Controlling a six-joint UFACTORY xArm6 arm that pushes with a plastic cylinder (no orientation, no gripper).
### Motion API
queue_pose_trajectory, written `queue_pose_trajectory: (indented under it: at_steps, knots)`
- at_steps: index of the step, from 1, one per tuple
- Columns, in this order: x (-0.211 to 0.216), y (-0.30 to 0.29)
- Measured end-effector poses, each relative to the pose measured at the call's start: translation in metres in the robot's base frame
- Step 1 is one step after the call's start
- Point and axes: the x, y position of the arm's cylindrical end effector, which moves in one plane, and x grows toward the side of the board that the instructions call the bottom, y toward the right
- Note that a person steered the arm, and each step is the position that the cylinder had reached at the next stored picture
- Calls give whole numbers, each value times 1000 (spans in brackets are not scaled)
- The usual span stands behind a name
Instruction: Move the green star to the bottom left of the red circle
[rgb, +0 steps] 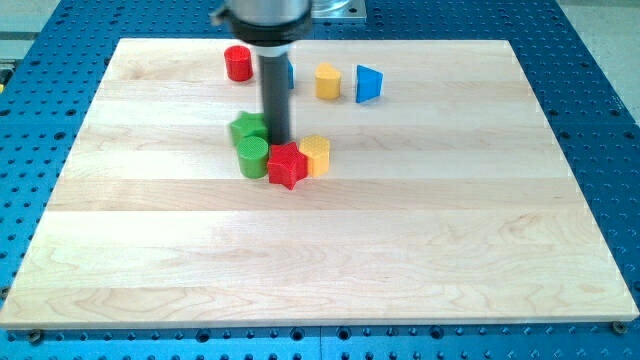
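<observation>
The green star (244, 127) lies left of centre on the wooden board, partly hidden by my rod. My tip (279, 141) rests just right of the green star, above the red star (286, 165). The red circle (238, 63) stands near the view's top edge of the board, above the green star. A green circle (253, 158) touches the green star from below.
A yellow block (316, 155) sits right of the red star. A yellow block (328, 81) and a blue block (369, 84) stand near the top. Another blue block (290, 73) peeks out behind the rod. The wooden board (400, 230) lies on a blue perforated table.
</observation>
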Motion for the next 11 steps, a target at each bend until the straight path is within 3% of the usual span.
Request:
queue_pose_trajectory:
  at_steps: [1, 2, 3, 4, 5, 6, 7, 8, 9, 10, 11]
  knots:
    - [3, -57]
    - [50, -67]
    - [23, -129]
    - [22, -134]
    - [48, -163]
    - [-10, -155]
    - [-62, -103]
    - [-30, -107]
    - [-17, -181]
    - [-64, -146]
    - [-70, -139]
